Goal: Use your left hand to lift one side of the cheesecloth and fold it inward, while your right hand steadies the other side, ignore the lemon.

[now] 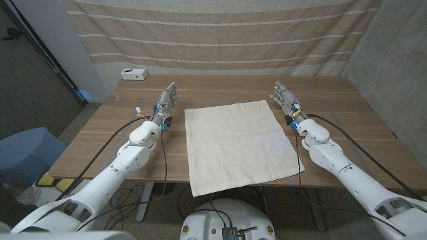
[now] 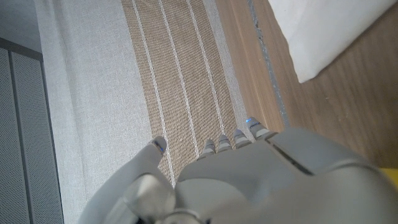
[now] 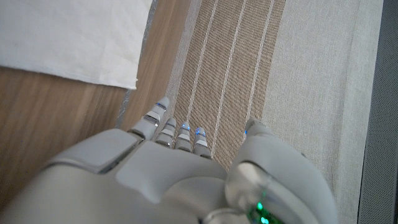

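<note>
The left hand [image 1: 168, 100] hovers with fingers apart, holding nothing, just off the cheesecloth's [image 1: 238, 145] ten o'clock corner. The right hand [image 1: 285, 99] is likewise spread and empty, near the two o'clock corner. The cloth lies flat mid-table [image 1: 353, 120], its long axis running twelve to six, its near edge overhanging. No lemon is visible. Likely risk: the thin cloth slides or bunches if the left hand lifts before the right hand presses.
</note>
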`<action>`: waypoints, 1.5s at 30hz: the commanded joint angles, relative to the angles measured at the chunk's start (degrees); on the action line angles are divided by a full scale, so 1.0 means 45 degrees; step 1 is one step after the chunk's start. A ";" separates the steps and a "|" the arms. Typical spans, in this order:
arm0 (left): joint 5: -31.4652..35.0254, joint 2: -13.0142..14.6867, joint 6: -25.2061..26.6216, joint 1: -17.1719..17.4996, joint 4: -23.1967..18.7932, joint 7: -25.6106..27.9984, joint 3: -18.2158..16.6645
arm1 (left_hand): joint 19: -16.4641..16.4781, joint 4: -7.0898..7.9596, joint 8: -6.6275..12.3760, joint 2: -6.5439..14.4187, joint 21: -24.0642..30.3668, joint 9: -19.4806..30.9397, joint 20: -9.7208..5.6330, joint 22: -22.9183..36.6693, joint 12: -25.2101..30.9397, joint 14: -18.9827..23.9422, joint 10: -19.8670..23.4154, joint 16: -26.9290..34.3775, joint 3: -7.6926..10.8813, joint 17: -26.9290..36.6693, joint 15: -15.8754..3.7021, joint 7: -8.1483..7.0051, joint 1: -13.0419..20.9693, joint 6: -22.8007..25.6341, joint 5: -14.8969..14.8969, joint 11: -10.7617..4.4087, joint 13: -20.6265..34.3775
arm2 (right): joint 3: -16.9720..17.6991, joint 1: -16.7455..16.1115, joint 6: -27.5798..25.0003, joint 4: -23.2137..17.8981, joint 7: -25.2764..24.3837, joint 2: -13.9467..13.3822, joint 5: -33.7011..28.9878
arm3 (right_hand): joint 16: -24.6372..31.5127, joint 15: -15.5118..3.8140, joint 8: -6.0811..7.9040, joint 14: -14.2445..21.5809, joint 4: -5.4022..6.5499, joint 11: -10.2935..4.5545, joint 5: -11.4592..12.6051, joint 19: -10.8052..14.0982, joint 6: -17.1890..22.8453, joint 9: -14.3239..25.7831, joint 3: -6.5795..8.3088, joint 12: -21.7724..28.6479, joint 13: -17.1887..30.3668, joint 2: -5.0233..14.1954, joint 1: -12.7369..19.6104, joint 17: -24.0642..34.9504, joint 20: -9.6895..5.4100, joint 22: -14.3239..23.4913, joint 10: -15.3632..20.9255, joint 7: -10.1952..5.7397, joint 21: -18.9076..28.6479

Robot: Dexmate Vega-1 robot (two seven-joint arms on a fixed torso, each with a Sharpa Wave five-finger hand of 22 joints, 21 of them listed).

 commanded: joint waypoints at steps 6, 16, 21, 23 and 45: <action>0.2141 0.0968 0.3247 0.0257 -0.2568 0.3921 0.0316 | 0.0987 -0.1251 0.0253 0.0196 0.0279 0.0042 0.1208 0.0009 0.0473 0.1208 0.0786 0.0360 0.0225 -0.0008 0.0516 -0.0306 0.1010 0.0253 -0.0287 0.0163 0.0088 | -0.0358 0.0164 -0.0429 -0.0249 -0.0618 -0.0440 -0.1082 | 0.0235 0.0410 0.0191 0.0763 -0.0885 0.0346 -0.0304 0.0599 0.0777 0.0073 0.0626 0.0204 0.0082 -0.0089 0.0980 0.0066 0.0551 0.0062 0.0672 0.0119 0.0176; 0.3488 0.1532 0.7437 -0.0123 -0.4583 0.6083 0.0872 | 0.2165 -0.3565 0.0491 -0.0382 0.0467 0.0091 0.1662 0.0095 0.0889 0.3553 0.3182 0.0539 0.0449 0.0112 0.0800 -0.0372 0.2770 0.2184 -0.0674 0.0216 0.0219 | -0.0738 0.0223 -0.1060 -0.0867 -0.1559 -0.1029 -0.2466 | 0.0390 0.0636 0.0329 0.1694 -0.1238 0.0457 -0.0600 0.1209 0.1561 0.0088 0.0893 0.0385 0.0096 -0.0172 0.1213 0.0095 0.0928 0.0079 0.1625 0.0023 0.0297; 0.3931 0.1790 0.8811 -0.0658 -0.4911 0.5881 0.1341 | 0.2236 -0.3880 0.0620 -0.0442 0.0463 0.0108 0.1673 0.0113 0.0950 0.3752 0.3542 0.0540 0.0470 0.0143 0.0780 -0.0306 0.3091 0.2779 -0.0667 0.0411 0.0246 | -0.1058 0.0242 -0.1774 -0.1500 -0.2298 -0.1489 -0.3621 | 0.0379 0.0562 0.0424 0.1923 -0.1395 0.0398 -0.0667 0.1317 0.2048 0.0092 0.1032 0.0473 0.0097 -0.0158 0.1333 0.0095 0.0887 0.0080 0.2107 -0.0036 0.0279; 0.4102 0.1891 0.9448 -0.0928 -0.5033 0.5725 0.1571 | 0.2264 -0.3977 0.0690 -0.0460 0.0461 0.0116 0.1676 0.0118 0.0965 0.3794 0.3658 0.0529 0.0478 0.0153 0.0769 -0.0279 0.3228 0.3065 -0.0672 0.0401 0.0255 | -0.1150 0.0251 -0.2030 -0.1683 -0.2421 -0.1622 -0.3901 | 0.0393 0.0569 0.0470 0.2061 -0.1456 0.0398 -0.0689 0.1349 0.2273 0.0092 0.1095 0.0481 0.0096 -0.0144 0.1385 0.0095 0.0892 0.0080 0.2238 -0.0030 0.0269; 0.6025 0.2127 1.4208 -0.3352 -0.5785 0.4049 0.3995 | 0.2792 -0.4284 0.0790 -0.0849 0.0516 0.0179 0.1921 0.0137 0.1066 0.4820 0.4850 0.0654 0.0484 0.0197 0.0507 -0.0017 0.5291 0.4256 -0.0772 0.0593 0.0302 | -0.2019 0.0384 -0.5336 -0.3662 -0.3030 -0.2867 -0.6216 | 0.0415 0.0419 0.0553 0.2749 -0.1801 0.0385 -0.0792 0.1703 0.3296 0.0097 0.1657 0.0552 0.0094 0.0109 0.1774 0.0123 0.0775 0.0078 0.3193 -0.0095 0.0263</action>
